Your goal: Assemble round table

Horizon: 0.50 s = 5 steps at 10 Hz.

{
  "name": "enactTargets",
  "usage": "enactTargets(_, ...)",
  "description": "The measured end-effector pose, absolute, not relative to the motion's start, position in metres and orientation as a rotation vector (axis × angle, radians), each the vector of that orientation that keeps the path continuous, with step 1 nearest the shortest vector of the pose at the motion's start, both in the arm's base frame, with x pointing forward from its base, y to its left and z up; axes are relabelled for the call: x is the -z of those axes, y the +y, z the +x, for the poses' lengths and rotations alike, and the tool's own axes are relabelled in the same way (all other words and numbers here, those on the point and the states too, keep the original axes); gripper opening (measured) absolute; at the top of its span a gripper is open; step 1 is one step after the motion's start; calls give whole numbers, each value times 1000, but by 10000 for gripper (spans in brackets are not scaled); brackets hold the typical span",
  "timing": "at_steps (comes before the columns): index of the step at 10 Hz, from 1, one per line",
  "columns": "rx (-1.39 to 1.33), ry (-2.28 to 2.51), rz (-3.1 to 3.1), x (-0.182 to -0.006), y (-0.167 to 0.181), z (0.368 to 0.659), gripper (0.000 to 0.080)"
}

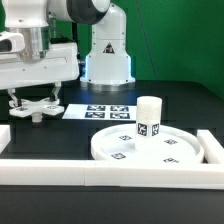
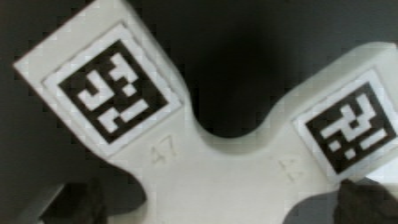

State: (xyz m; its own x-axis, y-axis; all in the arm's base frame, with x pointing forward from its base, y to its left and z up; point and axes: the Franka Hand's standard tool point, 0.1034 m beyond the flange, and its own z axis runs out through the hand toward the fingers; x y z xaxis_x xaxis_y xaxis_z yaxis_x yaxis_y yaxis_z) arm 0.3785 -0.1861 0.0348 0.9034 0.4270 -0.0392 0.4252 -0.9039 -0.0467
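Cross-shaped foot piece (image 1: 38,106) stands on its short central peg on the black table (image 1: 180,105) at the exterior view's left, mid-frame. Gripper (image 1: 32,97) hangs directly over it, jaws wide, nothing held. Short post (image 1: 149,118) stands upright on the round disc (image 1: 115,145), lower right.

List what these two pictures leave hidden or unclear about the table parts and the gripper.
- Cross-shaped foot piece: wrist view's edges cut off all but two arms.
- Gripper: exterior view, fingertips merge with the foot piece; contact unclear.
- Post on the round disc: whether it is fastened is hidden.
- Marker board: exterior view, tags too small to read.
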Motion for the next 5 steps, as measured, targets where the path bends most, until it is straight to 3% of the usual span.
enactTargets(5, -50, -549, -3068, -40, -186, 392, 649)
